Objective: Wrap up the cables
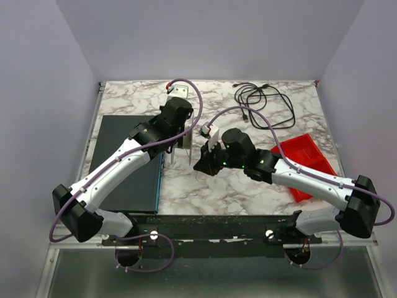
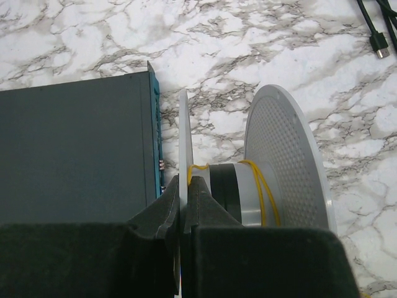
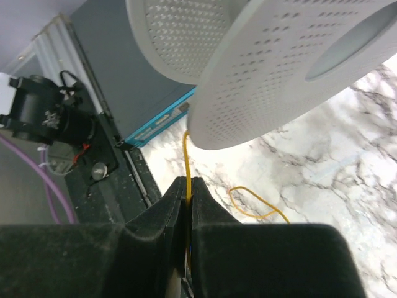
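Note:
The black cables point(image 1: 263, 104) lie in a loose tangle at the back right of the marble table; one plug end point(image 2: 377, 38) shows in the left wrist view. A white perforated spool point(image 2: 285, 149) is held up above the table, with a thin yellow cord point(image 2: 263, 192) wound a few turns round its hub. My left gripper point(image 2: 184, 183) is shut on the spool's thin near flange point(image 2: 183, 133). Just right of the spool point(image 3: 279, 81), my right gripper point(image 3: 188, 183) is shut on the yellow cord point(image 3: 185, 155), which runs up to the spool. A slack loop of cord point(image 3: 248, 208) hangs above the marble.
A dark grey box with a teal edge point(image 1: 127, 161) lies on the table's left side. A red tray point(image 1: 304, 158) sits at the right edge, partly under the right arm. Grey walls close in the table.

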Robot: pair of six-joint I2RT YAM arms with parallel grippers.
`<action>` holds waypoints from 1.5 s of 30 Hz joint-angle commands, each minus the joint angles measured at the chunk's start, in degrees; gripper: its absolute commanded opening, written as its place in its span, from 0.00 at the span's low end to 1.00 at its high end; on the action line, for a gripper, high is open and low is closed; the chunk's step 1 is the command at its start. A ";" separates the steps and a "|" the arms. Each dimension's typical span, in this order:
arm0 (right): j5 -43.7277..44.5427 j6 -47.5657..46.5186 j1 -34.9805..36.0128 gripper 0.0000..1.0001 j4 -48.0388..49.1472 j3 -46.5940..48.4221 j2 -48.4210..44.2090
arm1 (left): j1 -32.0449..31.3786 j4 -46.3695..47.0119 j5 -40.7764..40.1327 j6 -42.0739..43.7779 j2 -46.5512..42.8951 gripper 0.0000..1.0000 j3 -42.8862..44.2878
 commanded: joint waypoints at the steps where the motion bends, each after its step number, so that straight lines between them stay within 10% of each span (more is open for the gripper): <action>1: 11.17 -2.06 -0.17 0.10 -4.52 2.65 -4.09 | 0.65 -2.46 0.35 5.24 0.15 0.00 2.28; 27: 40.39 -4.06 0.10 0.17 17.28 2.05 -2.85 | -0.66 -6.38 13.90 -5.19 2.88 0.00 2.44; 37: 40.66 -5.93 -1.68 0.11 12.79 8.42 3.11 | -1.06 -6.24 14.81 -4.47 -0.37 0.00 1.00; 45: 23.20 -0.73 -13.26 0.11 11.30 8.36 6.26 | -1.06 -5.88 18.81 -4.50 -8.12 0.00 -0.58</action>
